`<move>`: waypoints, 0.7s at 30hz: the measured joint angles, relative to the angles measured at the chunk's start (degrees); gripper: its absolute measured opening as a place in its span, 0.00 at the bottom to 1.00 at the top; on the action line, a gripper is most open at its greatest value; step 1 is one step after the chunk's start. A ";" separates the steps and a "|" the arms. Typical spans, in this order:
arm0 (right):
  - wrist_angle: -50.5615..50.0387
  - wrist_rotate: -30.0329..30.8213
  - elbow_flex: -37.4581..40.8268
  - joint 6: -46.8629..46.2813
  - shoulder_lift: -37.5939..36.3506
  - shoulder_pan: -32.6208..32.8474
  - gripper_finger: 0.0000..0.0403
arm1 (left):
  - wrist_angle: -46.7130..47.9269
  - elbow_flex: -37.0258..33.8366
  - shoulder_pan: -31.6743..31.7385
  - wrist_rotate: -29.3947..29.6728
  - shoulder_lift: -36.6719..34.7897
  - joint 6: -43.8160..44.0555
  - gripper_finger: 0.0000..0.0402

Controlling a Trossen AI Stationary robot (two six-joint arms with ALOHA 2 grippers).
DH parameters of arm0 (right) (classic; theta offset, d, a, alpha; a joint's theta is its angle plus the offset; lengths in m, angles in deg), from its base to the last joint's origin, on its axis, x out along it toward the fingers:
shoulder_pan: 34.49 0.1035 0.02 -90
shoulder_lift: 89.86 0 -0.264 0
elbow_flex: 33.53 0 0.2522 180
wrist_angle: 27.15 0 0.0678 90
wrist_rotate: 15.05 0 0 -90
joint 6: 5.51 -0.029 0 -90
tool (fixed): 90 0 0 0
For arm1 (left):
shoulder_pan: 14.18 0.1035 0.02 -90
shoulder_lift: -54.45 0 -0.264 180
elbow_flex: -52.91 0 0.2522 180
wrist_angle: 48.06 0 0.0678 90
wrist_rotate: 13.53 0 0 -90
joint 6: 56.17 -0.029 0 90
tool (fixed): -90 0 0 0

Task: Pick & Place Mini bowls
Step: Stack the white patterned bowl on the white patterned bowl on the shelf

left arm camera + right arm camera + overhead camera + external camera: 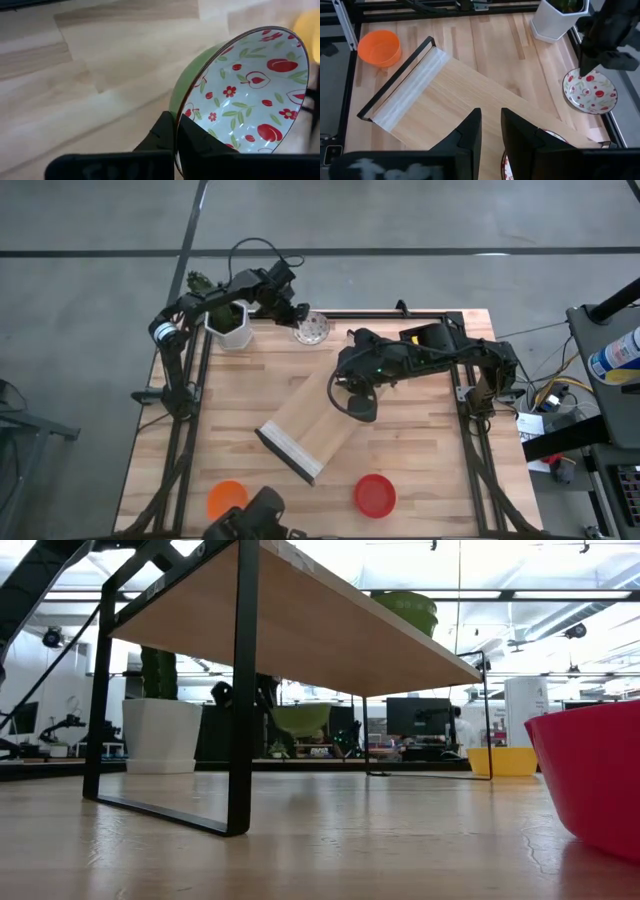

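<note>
One patterned mini bowl (245, 90), green outside, is gripped by its rim in the closed left hand (297, 313) at the table's (420, 470) far edge beside the cactus pot (229, 326), tilted with its opening sideways, while the orange bowl (226, 498) and red bowl (375, 493) lie unmoved near the front and the right hand (490, 132) hangs slightly open.

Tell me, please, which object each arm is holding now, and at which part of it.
The left gripper holds a patterned mini bowl by its rim, its fingers pinching the edge. The right gripper is open above the wooden shelf and holds nothing.
</note>
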 joint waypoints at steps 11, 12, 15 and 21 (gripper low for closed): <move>0.01 0.85 -0.01 0.55 -1.70 0.00 0.17 | 16.11 13.60 -0.01 -3.10 -0.08 -7.05 0.00; 0.01 1.44 -0.01 0.53 -2.05 0.00 0.17 | 17.08 14.75 -0.10 -3.52 -0.09 -7.13 0.00; 0.00 1.64 -0.01 0.40 -3.25 0.00 0.17 | 19.21 18.25 -0.89 -4.67 -0.32 -7.68 0.00; 0.04 5.99 -0.01 0.21 -6.55 -0.01 0.17 | 20.20 23.41 -4.67 -6.36 -1.49 -6.50 0.00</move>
